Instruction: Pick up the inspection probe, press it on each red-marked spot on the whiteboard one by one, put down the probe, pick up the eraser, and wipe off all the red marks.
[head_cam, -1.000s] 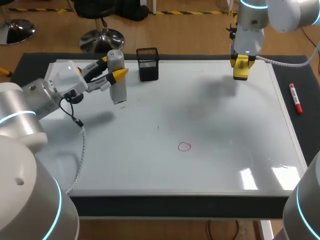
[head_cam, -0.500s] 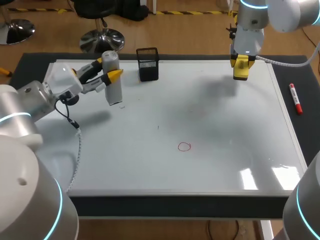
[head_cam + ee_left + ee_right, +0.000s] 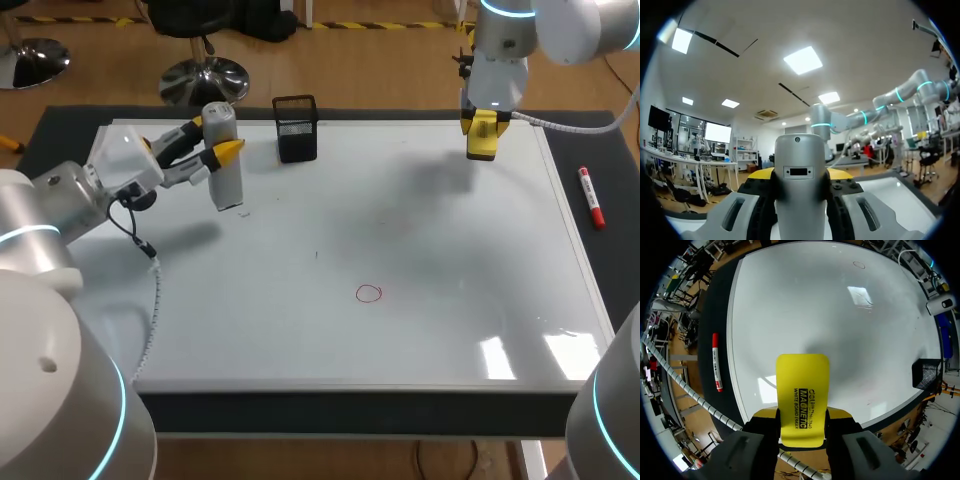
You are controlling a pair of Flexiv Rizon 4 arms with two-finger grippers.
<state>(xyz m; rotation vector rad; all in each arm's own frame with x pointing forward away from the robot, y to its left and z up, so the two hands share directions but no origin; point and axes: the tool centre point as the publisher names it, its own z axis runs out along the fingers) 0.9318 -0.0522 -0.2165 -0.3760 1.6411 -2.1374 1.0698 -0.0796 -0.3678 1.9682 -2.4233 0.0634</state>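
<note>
While left fingers (image 3: 226,148) clamp the probe (image 3: 224,165) between them, basket (image 3: 296,128) just beyond, and right fingers (image 3: 481,130) pinch the eraser (image 3: 803,390), lower probe plumb, release once seated

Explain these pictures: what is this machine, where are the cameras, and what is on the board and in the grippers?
This is a two-armed robot at a table. The head view looks down from behind it; each round view comes from a camera on one wrist. On the table lies a whiteboard with one red circle and a black mesh cup at its far edge; a red marker lies beside it. The left gripper is shut on the grey probe, upright over the board's far left. The right gripper is shut on the yellow eraser, over the far right.
</note>
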